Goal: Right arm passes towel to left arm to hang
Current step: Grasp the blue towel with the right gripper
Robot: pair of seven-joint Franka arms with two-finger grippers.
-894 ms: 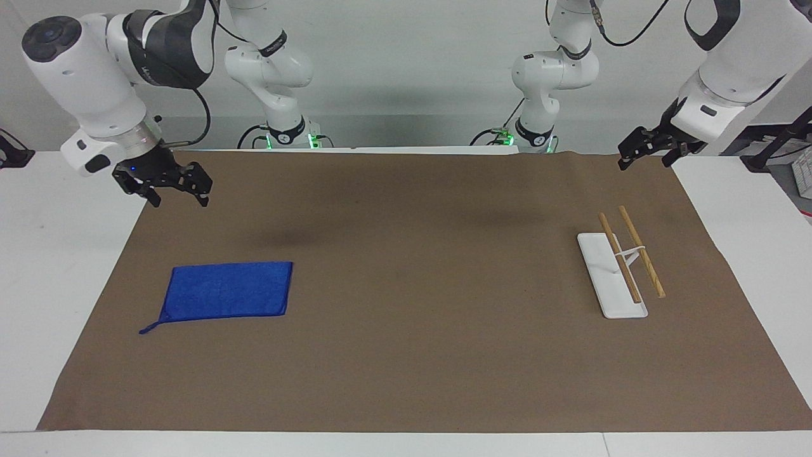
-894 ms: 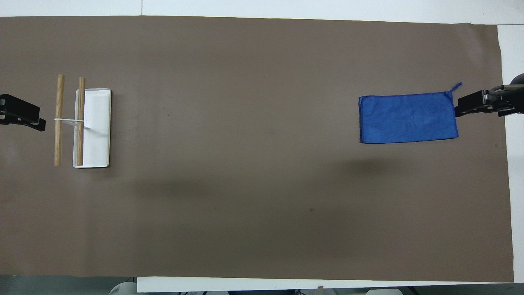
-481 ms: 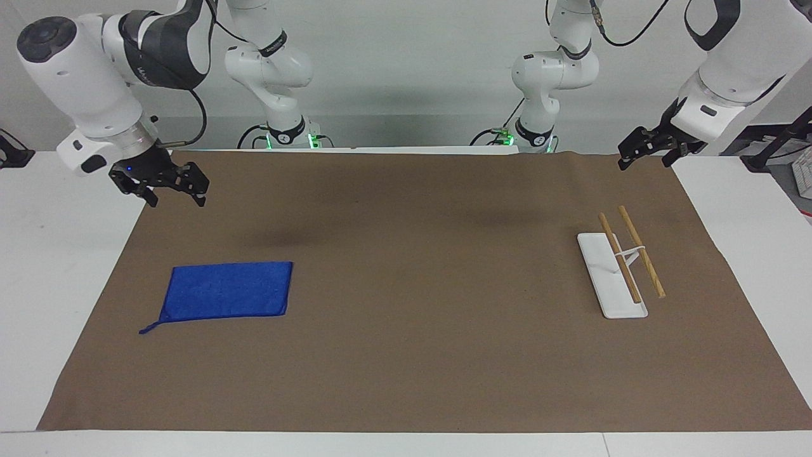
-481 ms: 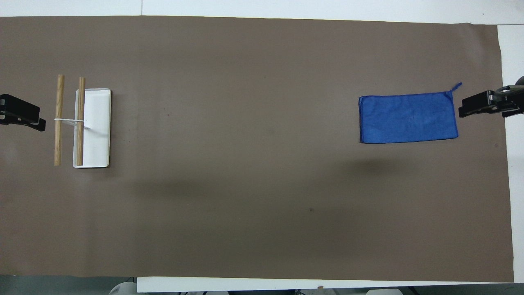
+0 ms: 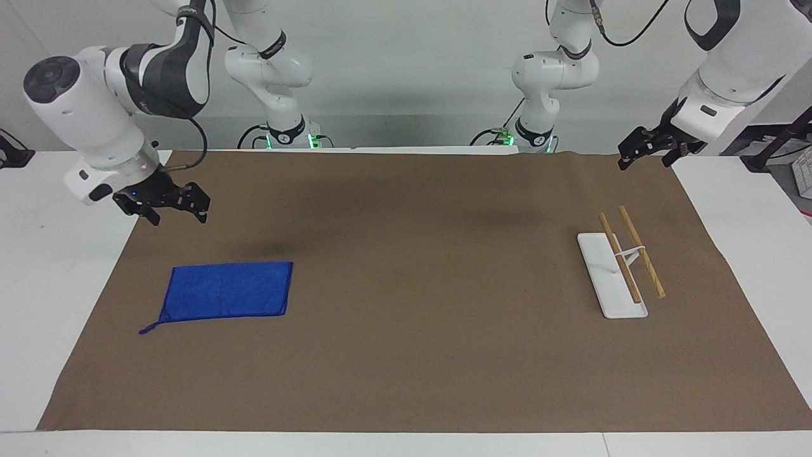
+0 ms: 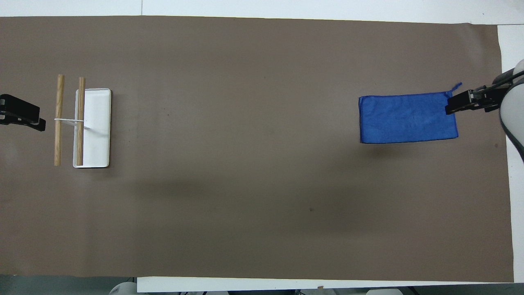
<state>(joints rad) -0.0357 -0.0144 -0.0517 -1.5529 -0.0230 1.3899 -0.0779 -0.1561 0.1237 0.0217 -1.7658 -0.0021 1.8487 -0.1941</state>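
You have the whole job ahead: one towel (image 5: 225, 289) lies flat on the brown mat (image 5: 406, 355) toward the right arm's end, untouched. One rack (image 5: 620, 266) with two wooden rails stands empty. Your right gripper (image 5: 170, 205) hangs spread above the mat near the towel; the left gripper (image 5: 647, 152) waits, apparently spread.

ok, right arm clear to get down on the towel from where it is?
Probably yes. The right tool hangs open above the mat by the towel, which lies flat with nothing on or beside it. The rack and the waiting left tool are at the table's left-arm end.
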